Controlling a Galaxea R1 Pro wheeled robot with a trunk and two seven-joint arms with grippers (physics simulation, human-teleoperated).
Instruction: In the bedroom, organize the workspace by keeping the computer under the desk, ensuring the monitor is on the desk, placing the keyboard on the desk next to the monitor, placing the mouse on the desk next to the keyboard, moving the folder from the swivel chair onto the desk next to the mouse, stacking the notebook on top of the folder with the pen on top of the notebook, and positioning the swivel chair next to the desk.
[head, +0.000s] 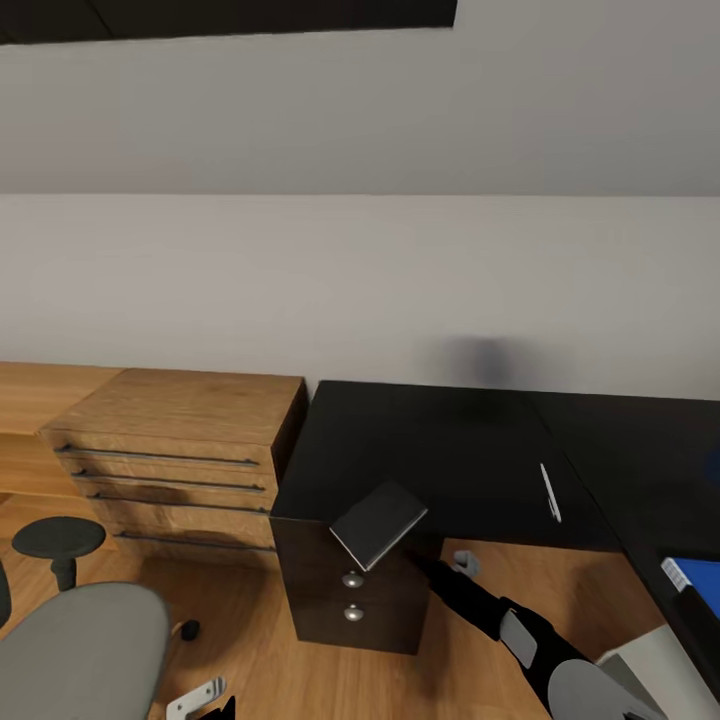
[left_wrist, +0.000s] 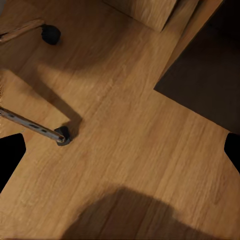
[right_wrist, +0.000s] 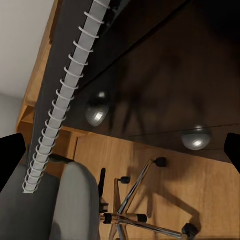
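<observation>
The grey notebook sits tilted at the front corner of the black desk, jutting out over the drawer unit. My right gripper reaches up beside it from below the desk edge. In the right wrist view the notebook's white spiral binding runs close past the right gripper, whose fingertips stand wide apart; I cannot tell if they touch it. The pen lies on the desk. The blue folder lies on the desk's right wing. The swivel chair stands at the lower left. My left gripper hangs open over the floor.
A light-wood drawer chest stands against the wall left of the desk. The swivel chair's round dark armrest stands before it. The chair's chrome base and a black castor rest on the wood floor beside the drawer unit.
</observation>
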